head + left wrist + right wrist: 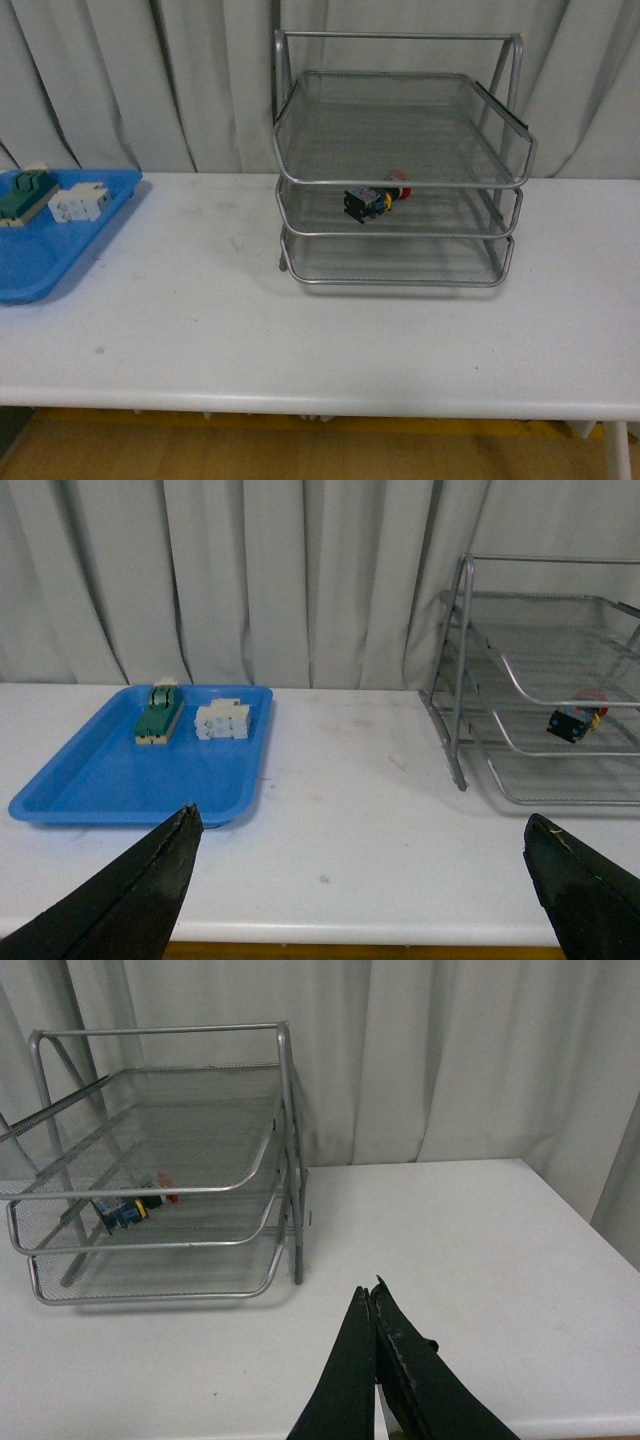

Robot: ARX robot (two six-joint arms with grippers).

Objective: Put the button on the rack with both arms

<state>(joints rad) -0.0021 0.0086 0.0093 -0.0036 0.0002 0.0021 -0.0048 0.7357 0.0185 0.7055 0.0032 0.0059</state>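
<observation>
Blue tray (45, 270) (far left of white table (320, 340)) holds green-and-cream block (22, 196) beside white blocks (80, 203).

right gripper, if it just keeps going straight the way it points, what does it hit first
Probably nothing close: the right gripper, shut, points over bare table toward the curtain. The rack sits off to one side, though depth is unclear.

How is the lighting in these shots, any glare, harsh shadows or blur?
Front view: even, soft light, faint shadow under the silver wire-mesh rack, slightly soft focus. Left wrist view: black open left gripper fingertips blurred up close. Right wrist view: no glare; the red-capped button looks small and fuzzy.
</observation>
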